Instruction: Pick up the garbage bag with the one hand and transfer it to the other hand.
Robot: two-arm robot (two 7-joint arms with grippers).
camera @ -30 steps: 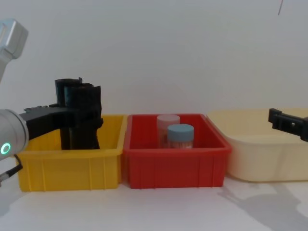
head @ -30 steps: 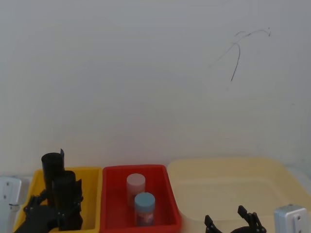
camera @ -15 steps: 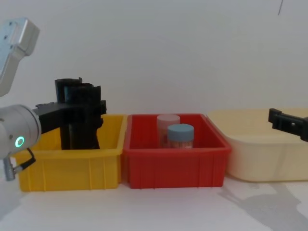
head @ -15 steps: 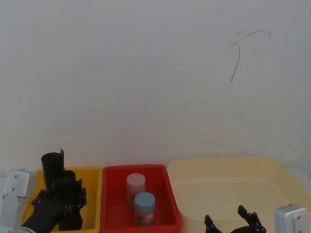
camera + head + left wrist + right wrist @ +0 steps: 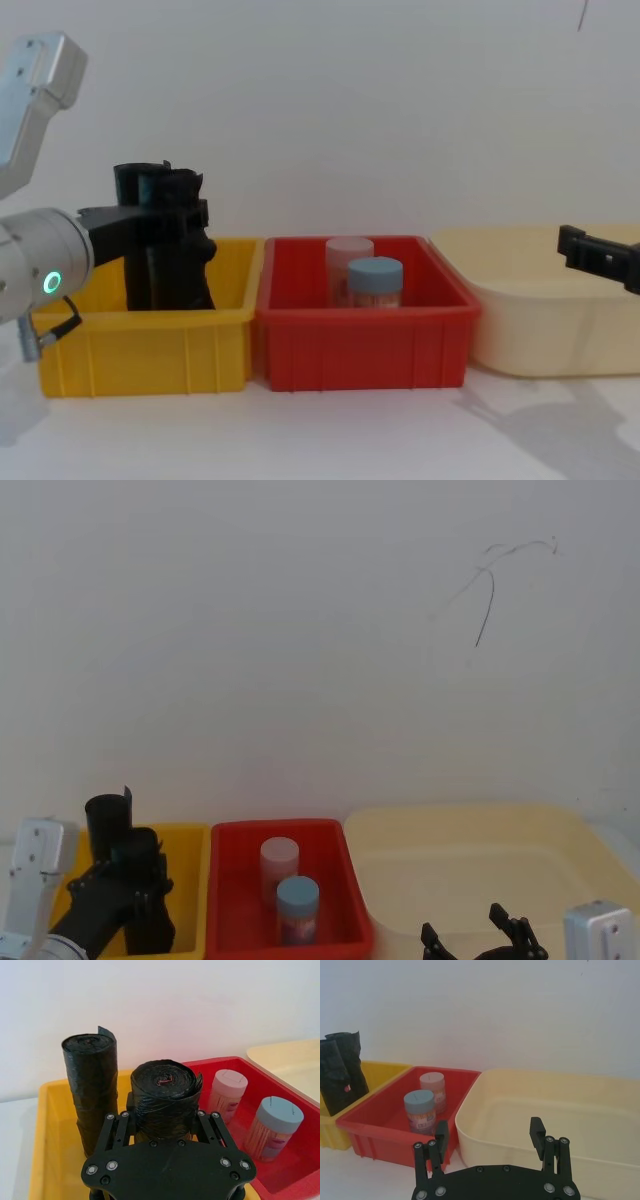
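The garbage bag (image 5: 162, 1085), a thick black crinkled roll, stands in the yellow bin (image 5: 150, 350), leaning a little. My left gripper (image 5: 162, 1116) is shut on it, one finger pressed to each side below its top. From the chest, the left gripper (image 5: 190, 225) reaches in from the left on a silver arm with a green ring and holds the garbage bag (image 5: 185, 265) by its upper part, which sticks up past the bin's rim. My right gripper (image 5: 489, 1134) hangs open with nothing between its fingers, in front of the cream tub (image 5: 560, 1110). From the head, that right gripper (image 5: 480, 935) sits low at the right.
A slimmer black tube (image 5: 92, 1080) stands just behind the bag in the same bin. The red bin (image 5: 360, 345) in the middle holds a pink-lidded jar (image 5: 350, 250) and a blue-lidded jar (image 5: 375, 275). The cream tub (image 5: 540, 320) stands at the right. A white wall is close behind.
My left arm's upper part has swung up and inward, and the gripper has turned with the bag, whose top has tipped slightly to the left. The right gripper has not moved.
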